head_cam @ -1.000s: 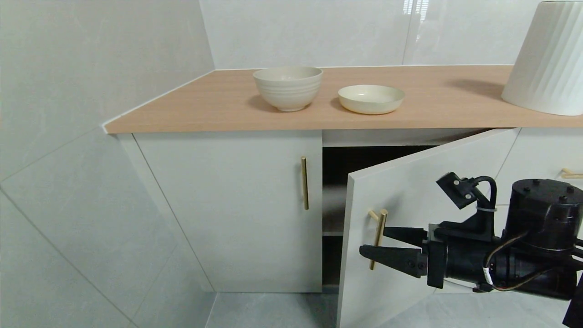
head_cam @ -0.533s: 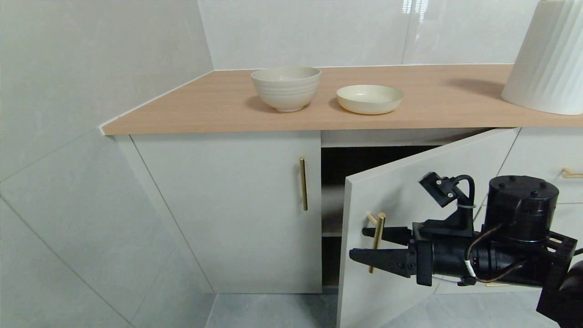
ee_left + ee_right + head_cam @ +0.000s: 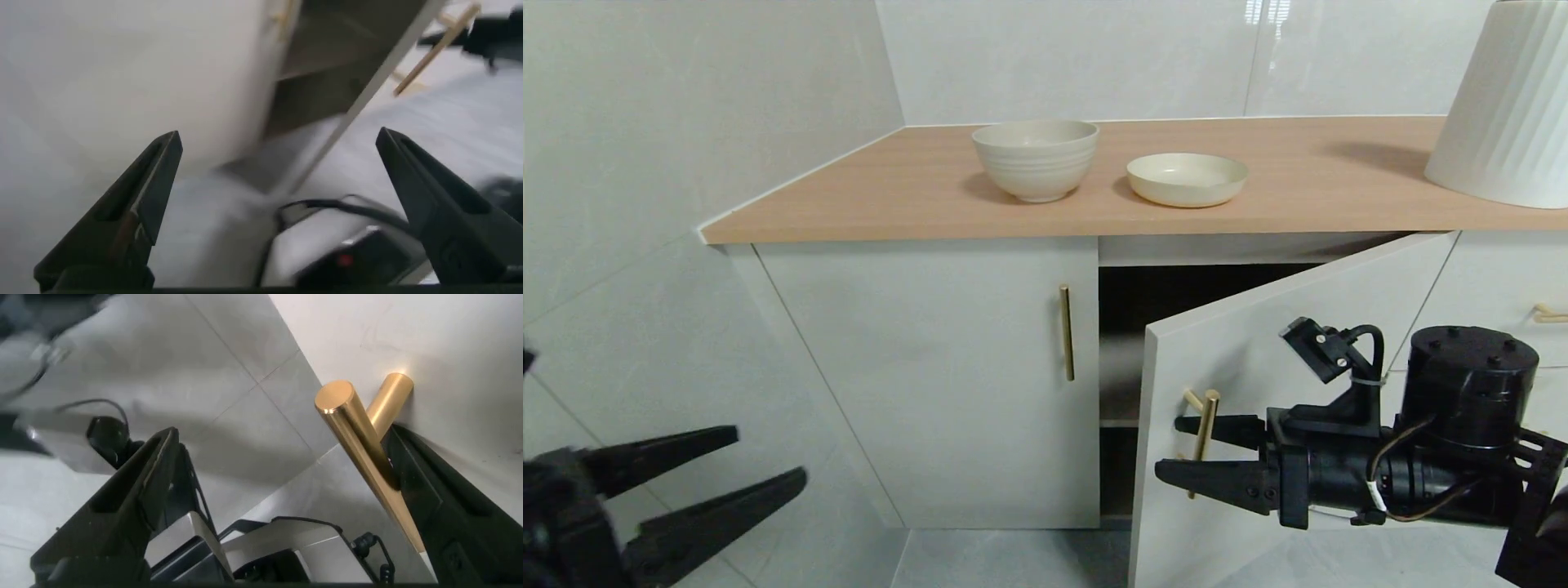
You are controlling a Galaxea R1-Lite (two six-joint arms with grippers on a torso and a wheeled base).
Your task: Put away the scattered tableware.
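Right gripper has its 2 black fingers spread, straddling the slim brass bar handle of the white cabinet door. The right wrist view shows the bar between the fingers, close against 1 of them, with a clear gap to the other. Straddling rather than pinching suits the job, I judge: a finger hooked behind the bar can draw the door along its arc without fighting the hinge.

The door stands partly open, hinged on its right side, its free edge swung out toward the robot and a dark shelf space showing behind it. It probably needs to swing wider before anything goes in.

Left gripper hangs low near the tiled wall, fingers wide apart and empty, plausibly kept free for the tableware.

The ribbed cream ceramic bowl and the shallow cream round dish sit near each other, not touching, on the wooden countertop above the cabinet. Both stand upright with mouths facing up; being round, neither has a long axis. The handle's long axis runs vertically.
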